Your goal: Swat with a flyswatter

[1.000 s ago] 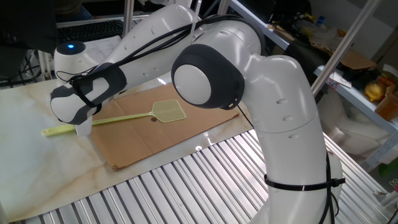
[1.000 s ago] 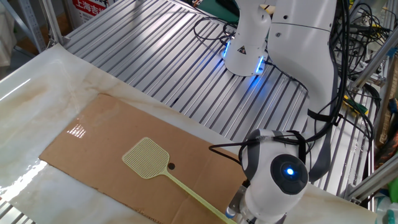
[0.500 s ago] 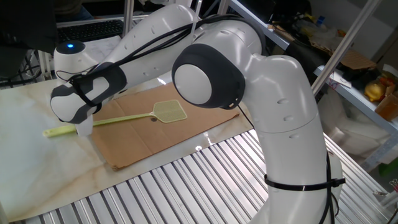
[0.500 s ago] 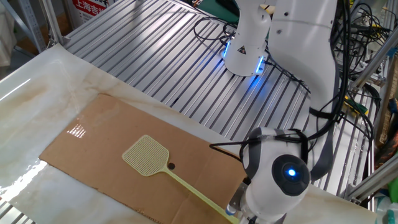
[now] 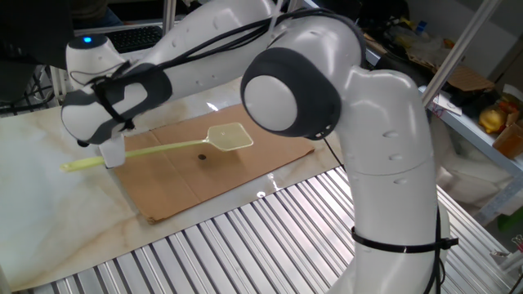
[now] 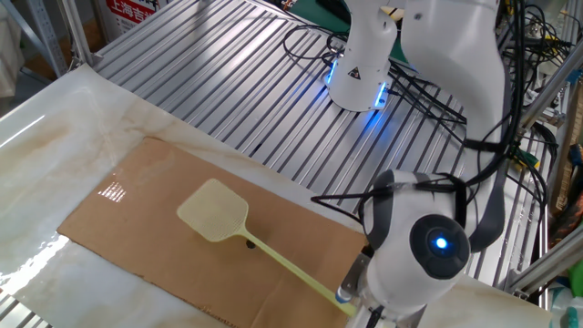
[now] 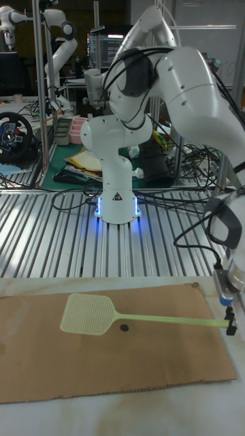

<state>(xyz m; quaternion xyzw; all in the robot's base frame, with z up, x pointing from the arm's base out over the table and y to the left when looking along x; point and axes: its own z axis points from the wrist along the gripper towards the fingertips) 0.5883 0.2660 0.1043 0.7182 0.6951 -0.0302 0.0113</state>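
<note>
Tall fixed view: I see my gripper (image 7: 230,325) jaws pinching the flyswatter (image 7: 129,317) handle — it lies sideways above the cardboard (image 7: 102,361), head pointing away from the gripper.

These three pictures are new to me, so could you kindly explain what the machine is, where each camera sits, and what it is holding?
It is one white robot arm with a two-finger gripper at its tip. Two cameras look down at the table from opposite sides; the tall picture faces the arm's base from across the table. On the pale tabletop lies a brown cardboard sheet with a small dark spot on it. The gripper is shut on the handle of a yellow-green flyswatter, near its end. In the side views the mesh head appears raised above the cardboard, close to that spot.
</note>
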